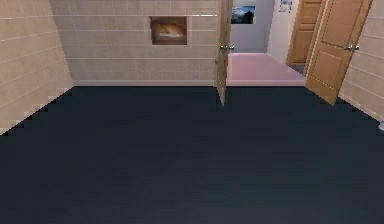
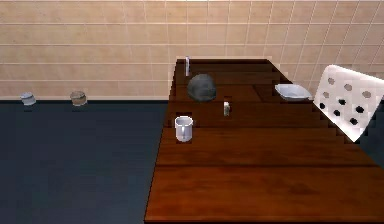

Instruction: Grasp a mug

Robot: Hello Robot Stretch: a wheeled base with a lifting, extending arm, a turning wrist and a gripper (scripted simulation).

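A small white mug (image 2: 184,127) stands upright near the left edge of a dark wooden table (image 2: 250,170) in the arm side view. Farther back on the same table rest a dark grey rounded object (image 2: 202,87), a small pale shaker-like item (image 2: 227,108), a slim pale bottle (image 2: 187,66) and a pale shallow dish (image 2: 293,92).
A white chair with round holes (image 2: 349,97) stands at the table's right side. Two small cup-like things (image 2: 28,99) (image 2: 78,98) sit on the dark floor by the tiled wall. In the forward view, dark floor (image 1: 180,150) leads to open wooden doors (image 1: 223,50) (image 1: 338,45) and a framed picture (image 1: 168,29).
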